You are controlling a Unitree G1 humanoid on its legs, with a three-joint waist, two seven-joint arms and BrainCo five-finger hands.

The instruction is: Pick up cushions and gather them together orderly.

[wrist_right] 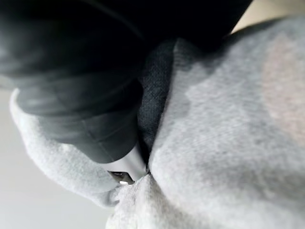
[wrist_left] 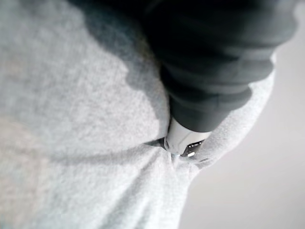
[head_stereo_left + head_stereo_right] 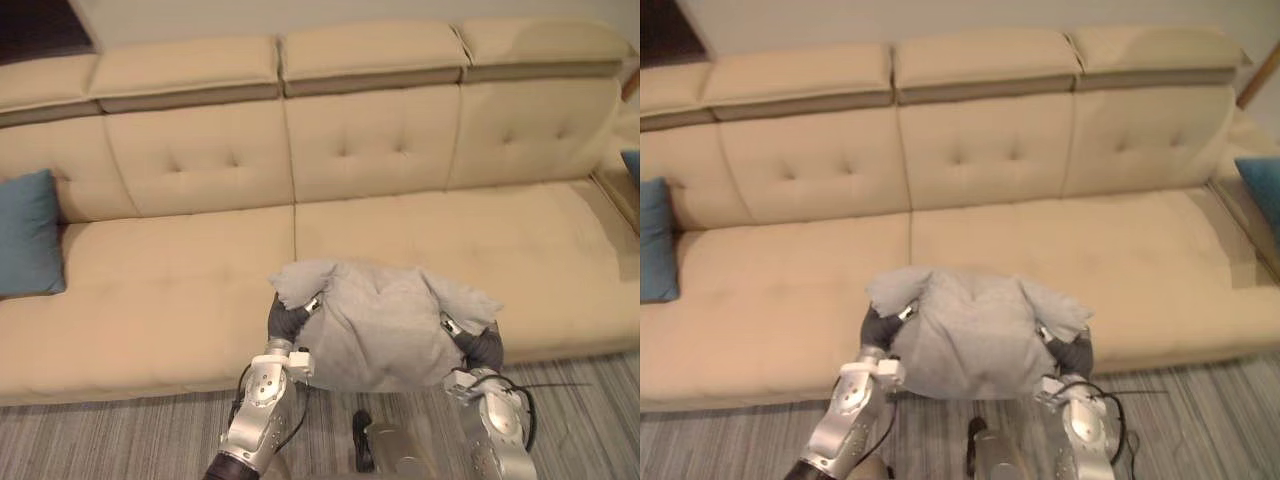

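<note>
I hold a soft grey cushion (image 3: 380, 325) between both hands, just in front of the front edge of a beige sofa (image 3: 170, 285). My left hand (image 3: 288, 320) grips its left side, with the thumb (image 2: 180, 139) sunk into the fabric by an upper corner. On the cushion's right side, my right hand (image 3: 478, 345) has a thumb (image 1: 125, 167) pressed into a fold. The cushion hides only part of both hands. A blue cushion (image 3: 28, 235) leans against the sofa back at the far left.
Another blue cushion (image 3: 1262, 185) peeks in at the sofa's far right, where the seat turns a corner. The long sofa seat between the two blue cushions is bare. A grey striped carpet (image 3: 120, 440) lies in front of the sofa.
</note>
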